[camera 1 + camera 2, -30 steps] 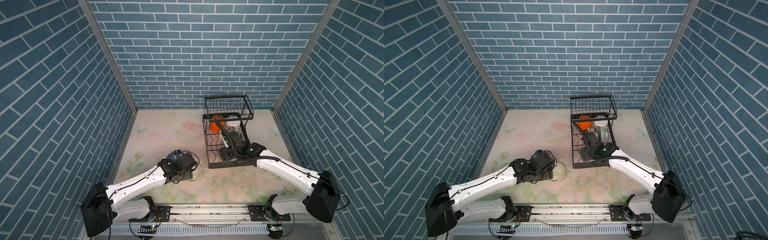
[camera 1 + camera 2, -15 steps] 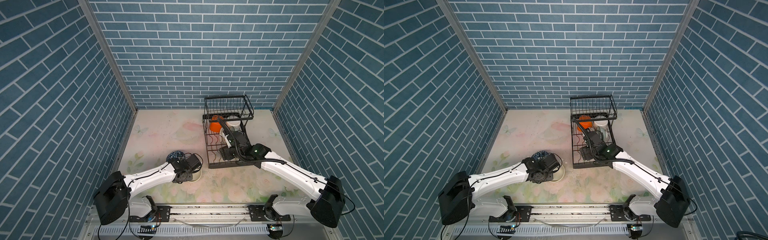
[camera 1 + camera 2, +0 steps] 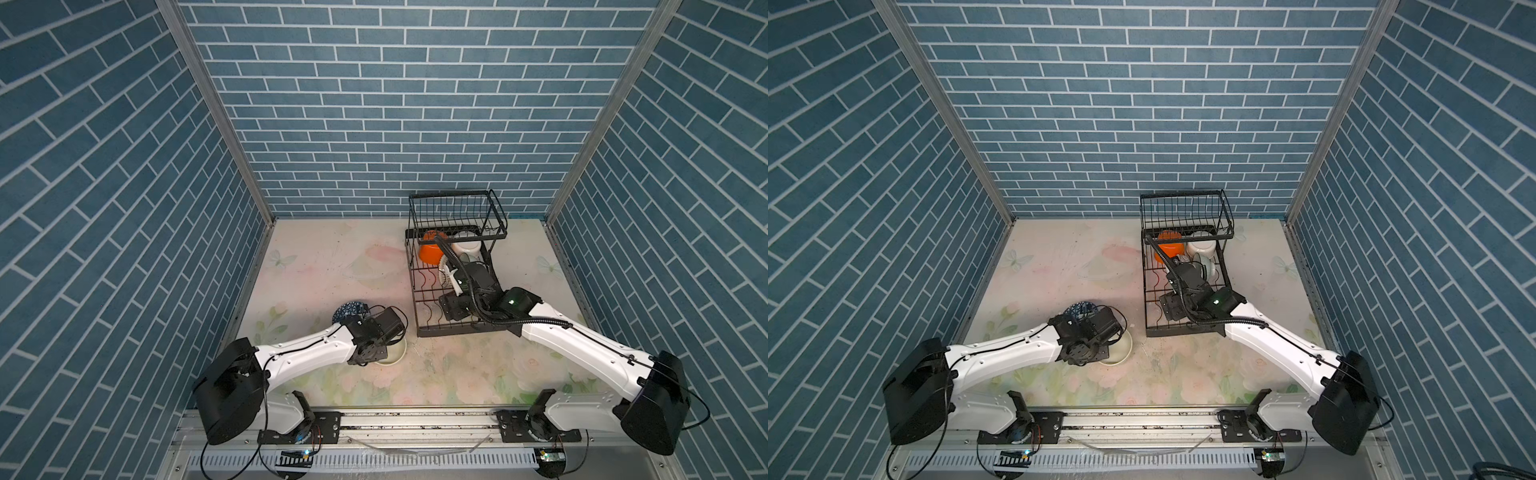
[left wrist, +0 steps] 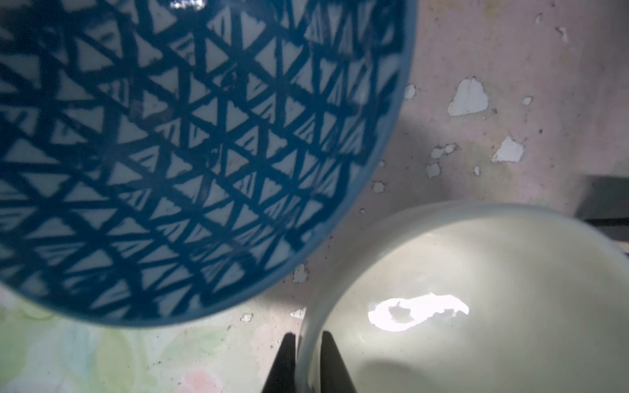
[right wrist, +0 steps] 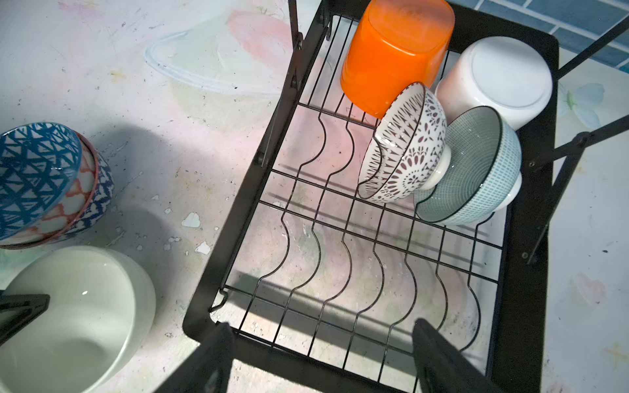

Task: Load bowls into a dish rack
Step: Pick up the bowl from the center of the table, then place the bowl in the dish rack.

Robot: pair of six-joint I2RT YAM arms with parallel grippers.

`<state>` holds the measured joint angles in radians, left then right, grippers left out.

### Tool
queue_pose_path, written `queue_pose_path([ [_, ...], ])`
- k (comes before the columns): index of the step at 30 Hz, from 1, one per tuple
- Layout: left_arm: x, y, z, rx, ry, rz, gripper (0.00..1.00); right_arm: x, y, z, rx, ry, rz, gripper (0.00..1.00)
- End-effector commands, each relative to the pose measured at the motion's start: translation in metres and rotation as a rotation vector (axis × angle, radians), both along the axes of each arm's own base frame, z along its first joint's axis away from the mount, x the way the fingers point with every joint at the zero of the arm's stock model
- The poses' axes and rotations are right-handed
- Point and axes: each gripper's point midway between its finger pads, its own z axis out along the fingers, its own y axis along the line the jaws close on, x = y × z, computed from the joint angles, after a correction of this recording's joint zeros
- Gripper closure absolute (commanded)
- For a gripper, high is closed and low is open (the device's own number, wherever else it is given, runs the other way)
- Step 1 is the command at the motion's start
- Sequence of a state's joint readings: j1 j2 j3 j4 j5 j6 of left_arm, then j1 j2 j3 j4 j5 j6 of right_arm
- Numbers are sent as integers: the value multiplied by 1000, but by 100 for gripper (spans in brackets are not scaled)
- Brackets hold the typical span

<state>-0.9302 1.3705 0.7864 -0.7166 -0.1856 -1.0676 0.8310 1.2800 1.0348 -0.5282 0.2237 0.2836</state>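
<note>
My left gripper [image 4: 309, 342] is shut on the rim of a pale mint bowl [image 4: 476, 272] that stands upright on the table, one finger inside and one outside. This bowl [image 3: 397, 357] also shows in both top views. Beside it a blue-and-white geometric bowl [image 4: 170, 153] sits nested in a red-and-blue patterned bowl [image 5: 85, 204]. The black dish rack [image 5: 245, 190] holds an orange bowl [image 5: 391, 61], a white bowl [image 5: 500, 75], a brown patterned bowl [image 5: 405, 146] and a green-lined bowl [image 5: 476, 170] at its far end. My right gripper [image 5: 323, 343] hangs open over the rack's near end, holding nothing.
The rack's raised basket tier [image 3: 457, 216] stands over its far end near the back wall. Blue brick walls close in the table on three sides. The rack's near wire slots [image 5: 357, 272] hold nothing. Bare floral tabletop [image 3: 332, 257] lies left of the rack.
My left gripper has come down and closed on the pale bowl's rim. The right arm has barely shifted and its gripper stays open.
</note>
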Motion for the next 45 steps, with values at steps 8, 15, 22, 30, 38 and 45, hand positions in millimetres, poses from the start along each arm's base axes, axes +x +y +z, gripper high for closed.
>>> queue_pose_path([
  [8,3,-9,9,-32,-49,-56,100,-3,1,-5,-4,29,-2,17],
  [15,16,-25,39,-93,-154,-106,100,-8,6,4,17,49,30,23],
  [22,31,-40,71,-132,-246,-136,100,-19,17,22,72,71,90,28],
  [30,58,-45,112,-168,-419,-83,100,-32,36,38,177,128,150,29],
  [38,77,-64,131,-169,-461,-87,100,-30,54,39,214,169,164,37],
  [45,86,-75,127,-181,-451,-94,100,-22,63,29,190,176,134,43],
])
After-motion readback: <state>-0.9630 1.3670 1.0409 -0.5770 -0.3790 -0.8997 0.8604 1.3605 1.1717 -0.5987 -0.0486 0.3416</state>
